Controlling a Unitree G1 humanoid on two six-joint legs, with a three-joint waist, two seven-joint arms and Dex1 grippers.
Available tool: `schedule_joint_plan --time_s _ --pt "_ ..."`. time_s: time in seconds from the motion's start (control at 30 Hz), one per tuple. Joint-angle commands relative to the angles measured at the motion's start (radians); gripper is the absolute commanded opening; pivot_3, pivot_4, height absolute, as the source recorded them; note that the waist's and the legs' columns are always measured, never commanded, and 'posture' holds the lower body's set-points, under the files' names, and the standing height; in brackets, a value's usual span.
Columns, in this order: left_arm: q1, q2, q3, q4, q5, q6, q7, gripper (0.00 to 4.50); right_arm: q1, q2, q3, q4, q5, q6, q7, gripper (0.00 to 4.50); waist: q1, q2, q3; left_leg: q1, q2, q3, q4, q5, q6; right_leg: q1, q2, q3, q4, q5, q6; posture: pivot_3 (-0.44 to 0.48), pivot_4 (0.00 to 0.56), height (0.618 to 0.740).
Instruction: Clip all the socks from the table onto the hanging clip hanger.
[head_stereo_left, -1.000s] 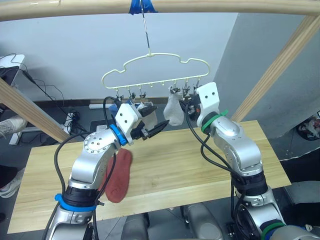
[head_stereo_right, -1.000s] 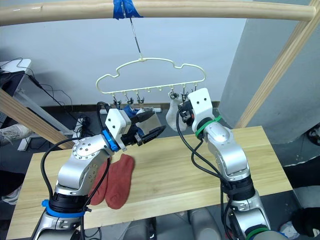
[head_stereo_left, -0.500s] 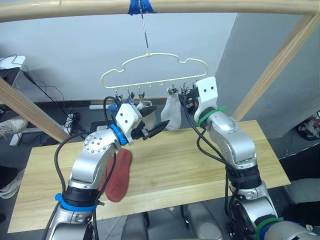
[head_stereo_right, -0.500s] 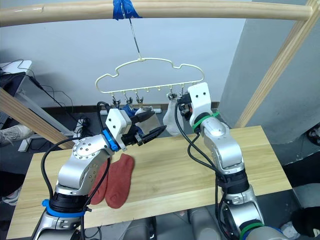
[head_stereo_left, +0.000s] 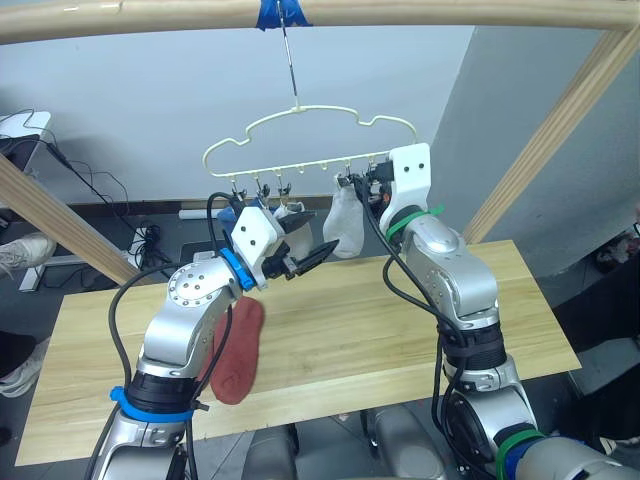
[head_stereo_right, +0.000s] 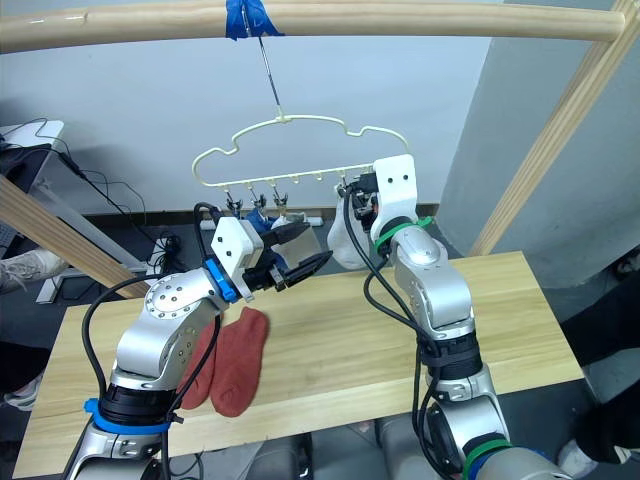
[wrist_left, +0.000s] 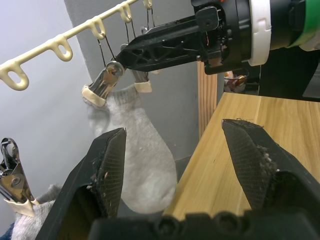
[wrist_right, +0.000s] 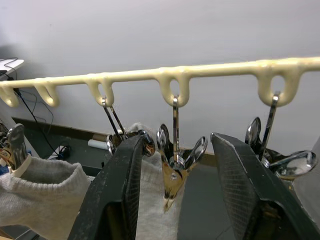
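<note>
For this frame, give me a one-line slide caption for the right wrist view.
Open right gripper straddles a metal clip on the clip hanger, beside a clipped grey sock.

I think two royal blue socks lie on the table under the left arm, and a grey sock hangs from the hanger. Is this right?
Not quite: the two socks on the table are rust-red, not blue, as the right eye view shows. A grey sock does hang from the clip hanger.

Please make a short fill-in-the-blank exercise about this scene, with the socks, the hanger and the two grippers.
1. The light grey sock hangs from a clip on the ____ hanger.
2. Two ____ socks lie on the table.
3. The right gripper has its fingers on either side of a metal ____.
4. The left gripper is ____ and holds nothing.

Missing words: yellow; red; clip; open
</note>
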Motion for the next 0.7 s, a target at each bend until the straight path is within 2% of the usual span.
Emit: schedule_joint_plan --time_s 0.03,0.4,0.7 --pt "-0.013 -0.004 -0.006 -0.033 0.003 -0.007 0.006 3.36 -0.024 0.014 -0.021 -0.035 0.015 0.005 -0.012 2.23 0.000 0.000 0.000 0.000 0.000 0.000 0.000 0.000 0.000 0.000 0.000 0.000 0.000 0.000 0.000 -0.188 0.212 0.740" --pt "-0.010 -0.006 -0.011 -0.036 0.002 -0.005 0.006 3.36 0.035 -0.011 -0.005 -0.161 0.042 0.089 0.014 2.23 0.000 0.000 0.000 0.000 0.000 0.000 0.000 0.000 0.000 0.000 0.000 0.000 0.000 0.000 0.000 -0.191 0.211 0.740" --pt "-0.011 -0.008 -0.013 -0.024 0.004 -0.013 0.002 3.36 0.014 -0.016 0.013 -0.082 0.010 0.048 -0.009 2.23 -0.002 0.000 0.000 0.000 0.000 0.000 0.000 0.000 0.000 0.000 0.000 0.000 0.000 0.000 0.000 -0.196 0.208 0.740"
